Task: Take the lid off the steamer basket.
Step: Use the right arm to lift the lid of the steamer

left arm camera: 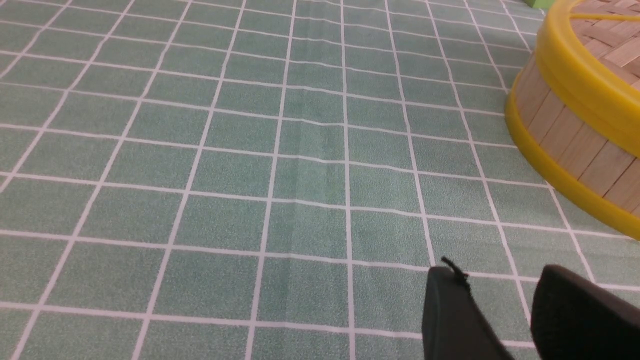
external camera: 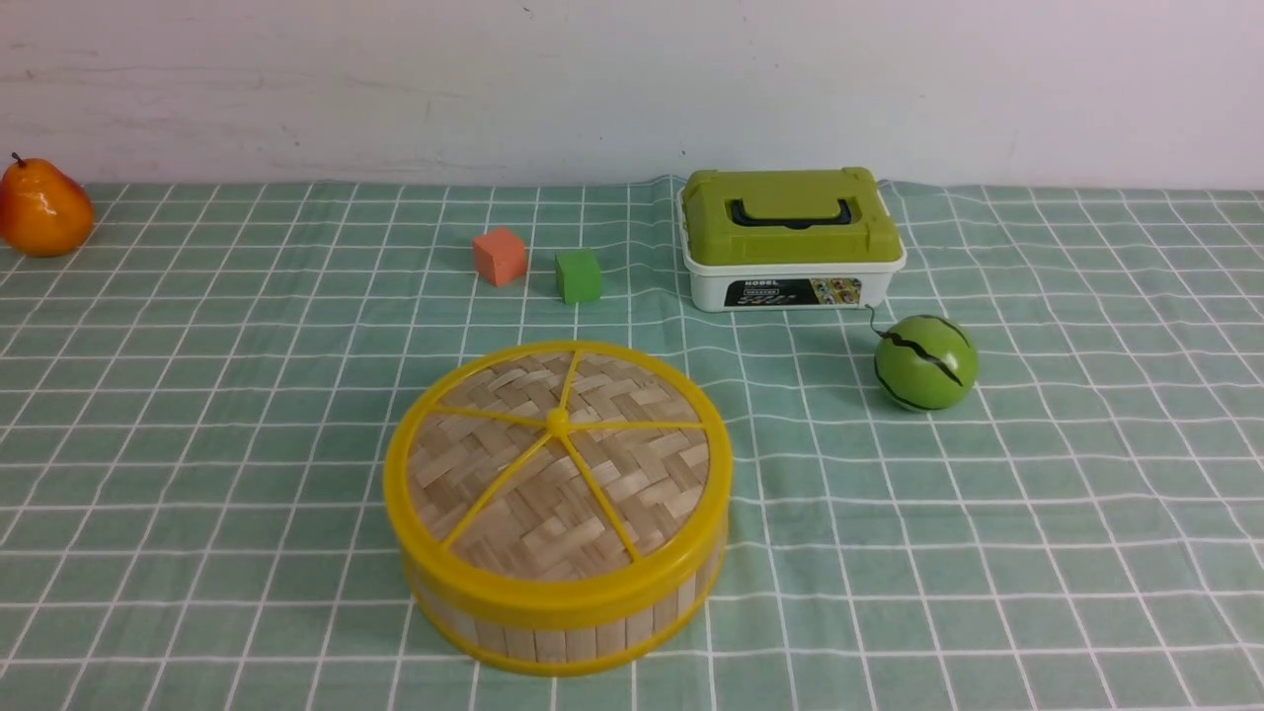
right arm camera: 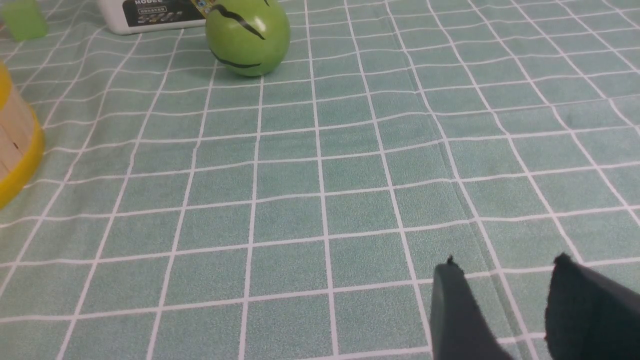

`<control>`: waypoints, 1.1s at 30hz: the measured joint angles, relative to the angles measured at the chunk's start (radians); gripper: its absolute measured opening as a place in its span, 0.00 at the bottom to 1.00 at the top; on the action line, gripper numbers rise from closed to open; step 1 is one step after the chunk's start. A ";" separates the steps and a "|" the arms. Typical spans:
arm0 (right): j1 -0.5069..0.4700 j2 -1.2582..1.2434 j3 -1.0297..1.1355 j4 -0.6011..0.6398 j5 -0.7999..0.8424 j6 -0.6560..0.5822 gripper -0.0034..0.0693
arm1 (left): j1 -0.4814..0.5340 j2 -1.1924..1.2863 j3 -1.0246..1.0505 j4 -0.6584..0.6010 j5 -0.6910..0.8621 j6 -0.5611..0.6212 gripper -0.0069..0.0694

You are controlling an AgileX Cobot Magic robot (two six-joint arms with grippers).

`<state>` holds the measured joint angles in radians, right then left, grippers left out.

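Observation:
The lid, a woven tan disc with a thick yellow rim and yellow spokes, sits closed on the steamer basket at the front middle of the table. In the left wrist view the lid's rim and the basket's slatted wall show at one edge. The basket's bottom rim also shows in the right wrist view. Neither gripper shows in the front view. My left gripper is open and empty over bare cloth, apart from the basket. My right gripper is open and empty over bare cloth.
A green-and-white checked cloth covers the table. A white box with a green lid, a toy watermelon, an orange cube and a green cube lie behind the basket. A toy pear is far left.

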<state>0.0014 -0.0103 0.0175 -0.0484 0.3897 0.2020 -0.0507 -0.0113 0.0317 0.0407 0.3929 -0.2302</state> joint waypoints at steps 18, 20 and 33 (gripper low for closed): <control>0.000 0.000 0.000 0.000 0.000 0.000 0.38 | 0.000 0.000 0.000 0.000 0.000 0.000 0.40; 0.000 0.000 0.000 0.000 0.000 0.000 0.38 | 0.000 0.000 0.000 0.000 0.000 0.000 0.40; 0.000 0.000 0.008 0.732 0.002 0.421 0.38 | 0.000 0.000 0.000 0.000 0.000 0.000 0.40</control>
<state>0.0014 -0.0103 0.0255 0.6837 0.3920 0.6230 -0.0507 -0.0113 0.0317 0.0407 0.3929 -0.2302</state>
